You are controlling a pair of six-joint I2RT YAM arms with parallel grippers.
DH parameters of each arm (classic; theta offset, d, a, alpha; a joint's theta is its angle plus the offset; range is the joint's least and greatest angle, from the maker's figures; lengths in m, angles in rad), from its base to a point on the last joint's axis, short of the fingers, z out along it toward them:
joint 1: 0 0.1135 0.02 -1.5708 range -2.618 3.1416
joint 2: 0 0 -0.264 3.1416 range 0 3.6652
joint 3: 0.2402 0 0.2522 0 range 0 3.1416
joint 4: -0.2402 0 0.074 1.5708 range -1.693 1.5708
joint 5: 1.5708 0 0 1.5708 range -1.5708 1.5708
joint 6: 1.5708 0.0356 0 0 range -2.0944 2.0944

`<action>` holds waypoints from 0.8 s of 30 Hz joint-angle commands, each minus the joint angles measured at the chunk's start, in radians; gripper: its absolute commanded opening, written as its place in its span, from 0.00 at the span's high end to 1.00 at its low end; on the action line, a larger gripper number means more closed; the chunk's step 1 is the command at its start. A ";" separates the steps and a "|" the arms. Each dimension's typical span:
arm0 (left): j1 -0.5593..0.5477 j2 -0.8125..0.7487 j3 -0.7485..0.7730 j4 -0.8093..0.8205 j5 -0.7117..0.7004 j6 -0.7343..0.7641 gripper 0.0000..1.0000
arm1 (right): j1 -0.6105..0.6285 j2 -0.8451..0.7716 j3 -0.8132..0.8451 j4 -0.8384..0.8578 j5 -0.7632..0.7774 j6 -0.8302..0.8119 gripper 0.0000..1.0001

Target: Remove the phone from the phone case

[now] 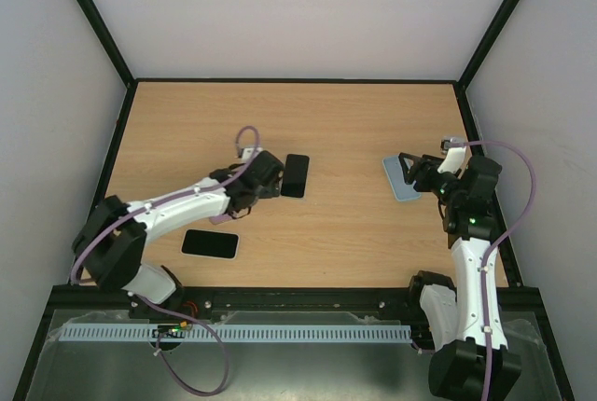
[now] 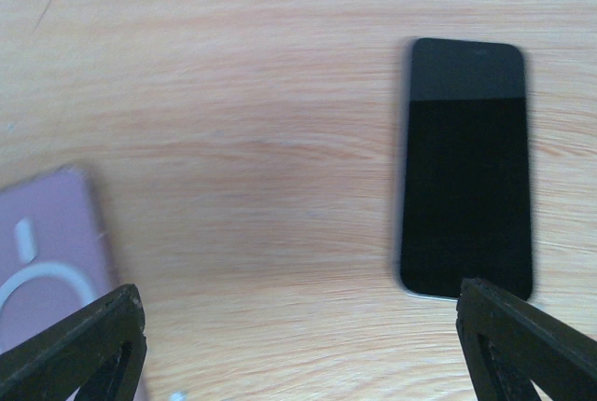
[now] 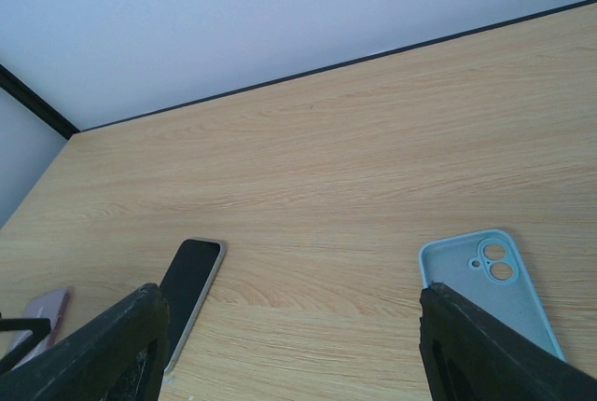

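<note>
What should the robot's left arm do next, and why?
I'd guess: move the left gripper away from the black phone in front of it and grasp the purple case. That phone lies bare on the table, the blue case by the right gripper looks empty, and both grippers are open, holding nothing, so the purple case seems next.

Black phone (image 1: 295,175), light-blue case (image 1: 401,180) (lilac case (image 2: 51,252), white-ringed).

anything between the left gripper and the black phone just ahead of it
Nothing visible. Bare table lies between the open left gripper and the phone; the purple case sits off to one side.
</note>
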 commanded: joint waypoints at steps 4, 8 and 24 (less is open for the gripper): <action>0.221 -0.135 -0.105 -0.111 0.185 -0.118 0.02 | 0.001 -0.017 -0.006 0.020 -0.022 0.003 0.30; 0.297 -0.122 -0.108 -0.165 0.173 -0.100 0.01 | 0.000 -0.017 -0.006 0.022 -0.027 0.004 0.30; 0.445 0.051 -0.099 -0.132 0.333 0.001 0.00 | 0.001 -0.014 -0.008 0.023 -0.028 0.004 0.30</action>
